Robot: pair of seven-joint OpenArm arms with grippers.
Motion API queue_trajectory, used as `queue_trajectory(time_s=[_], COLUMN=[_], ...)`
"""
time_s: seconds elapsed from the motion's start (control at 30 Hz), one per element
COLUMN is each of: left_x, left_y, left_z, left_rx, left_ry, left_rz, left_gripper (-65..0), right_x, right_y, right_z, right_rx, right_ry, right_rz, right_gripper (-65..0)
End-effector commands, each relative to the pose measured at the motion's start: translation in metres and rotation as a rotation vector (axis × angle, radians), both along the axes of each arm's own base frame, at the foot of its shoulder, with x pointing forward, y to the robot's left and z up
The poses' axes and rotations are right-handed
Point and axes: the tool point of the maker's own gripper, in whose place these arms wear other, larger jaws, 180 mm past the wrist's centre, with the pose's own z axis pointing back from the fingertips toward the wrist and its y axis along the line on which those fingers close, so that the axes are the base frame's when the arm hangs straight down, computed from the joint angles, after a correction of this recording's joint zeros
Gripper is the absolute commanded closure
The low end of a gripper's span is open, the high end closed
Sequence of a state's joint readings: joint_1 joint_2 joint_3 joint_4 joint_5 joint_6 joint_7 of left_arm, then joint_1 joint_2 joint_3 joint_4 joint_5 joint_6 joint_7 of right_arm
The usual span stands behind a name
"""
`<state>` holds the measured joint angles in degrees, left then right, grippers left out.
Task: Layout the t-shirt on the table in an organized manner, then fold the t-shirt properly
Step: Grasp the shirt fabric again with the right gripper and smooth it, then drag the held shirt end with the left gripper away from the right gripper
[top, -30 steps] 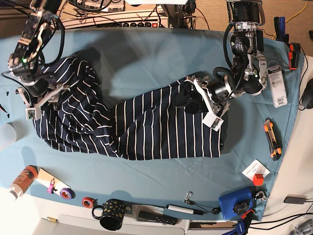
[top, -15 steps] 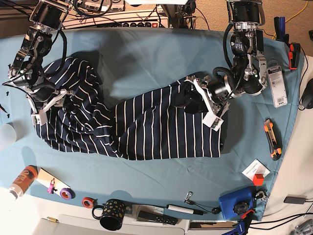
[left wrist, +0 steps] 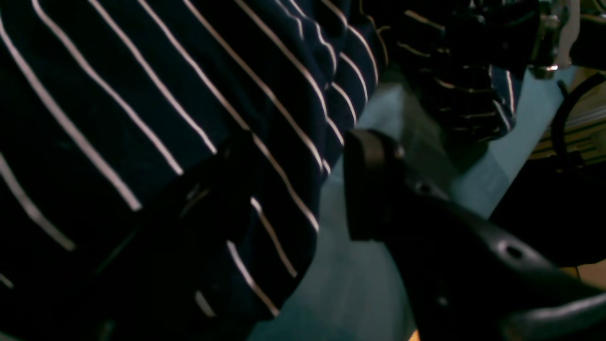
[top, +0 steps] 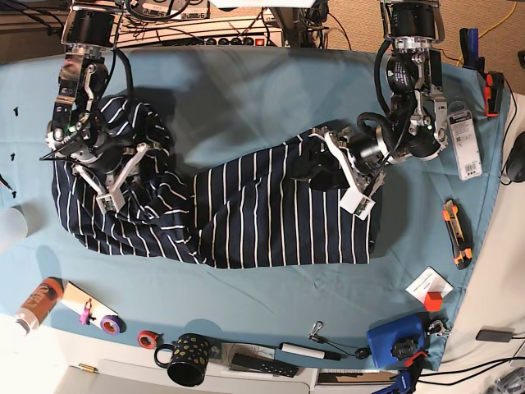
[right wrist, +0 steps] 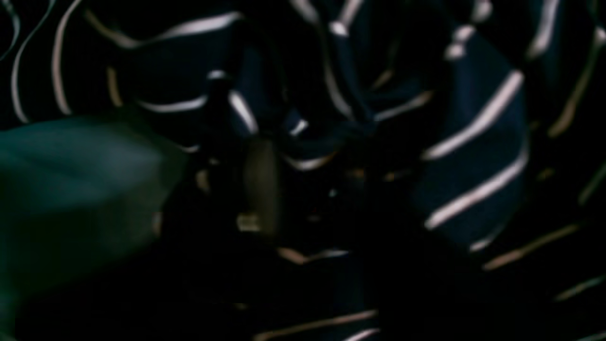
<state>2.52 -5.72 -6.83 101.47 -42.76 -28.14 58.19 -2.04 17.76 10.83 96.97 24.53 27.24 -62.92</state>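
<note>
Clearly the dark navy soft fabric t-shirt with thin white stripes is not laid out: it lies crumpled across the middle of the wide bench under smooth teal-blue cloth, bunched thickest at its end nearest the right gripper. That gripper is buried in those folds, and the right wrist view is too dark and blurred to say whether its jaws stand apart or closed, or whether they pinch one layer or several. A lift from there could drag a whole clump instead of spreading an edge. The left gripper stands with jaws apart at the shirt's opposite end, one finger over the fabric, the other beside the hem over bare cloth. Closing there would catch neither the bench cloth nor the shirt.
</note>
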Motion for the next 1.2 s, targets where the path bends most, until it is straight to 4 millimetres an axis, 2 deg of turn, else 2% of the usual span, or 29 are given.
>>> queue_trajectory(time_s=[0.0,0.07,0.13,0.3,0.37,0.47,0.63,0.77,0.87,1.0,1.17], left_x=[0.007,0.007,0.007,0.007,0.007,0.007,0.006,-0.007,-0.021,-0.029,-0.023], left_y=[-0.002,-0.002,-0.002,-0.002,-0.002,-0.002,-0.002,-0.005,-0.004,0.002,0.014], left_z=[0.016,0.016,0.016,0.016,0.016,0.016,0.015,0.004,-0.01,-0.022,-0.032], left_rx=[-0.035,-0.035,-0.035,-0.035,-0.035,-0.034,-0.031,0.027,0.093,0.16,0.284], left_ry=[-0.05,-0.051,-0.05,-0.05,-0.05,-0.05,-0.046,-0.018,0.034,0.083,0.018], left_rz=[0.002,0.002,0.002,0.002,0.002,0.002,-0.002,-0.08,-0.147,-0.172,-0.177], left_gripper=[-30.9,-30.9,-30.9,-30.9,-30.9,-30.9,-30.9,-30.9,-30.9,-30.9,-30.9], right_x=[0.01,0.011,0.015,0.02,0.014,0.002,-0.031,-0.049,-0.056,-0.059,-0.064], right_y=[-0.003,-0.002,0.002,0.03,0.043,0.059,0.068,0.055,0.029,-0.009,-0.035], right_z=[0.016,0.021,0.037,0.105,0.123,0.13,0.11,0.096,0.096,0.109,0.126], right_rx=[-0.009,-0.018,-0.033,-0.08,-0.112,-0.107,-0.105,-0.114,-0.145,-0.176,-0.174], right_ry=[-0.056,-0.068,-0.111,-0.31,-0.369,-0.405,-0.321,-0.262,-0.248,-0.273,-0.307], right_rz=[0.005,0.011,0.03,0.128,0.2,0.268,0.318,0.282,0.208,0.096,0.022], right_gripper=[0.0,0.0,0.0,0.0,0.0,0.0,0.0,0.0,0.0,0.0,0.0])
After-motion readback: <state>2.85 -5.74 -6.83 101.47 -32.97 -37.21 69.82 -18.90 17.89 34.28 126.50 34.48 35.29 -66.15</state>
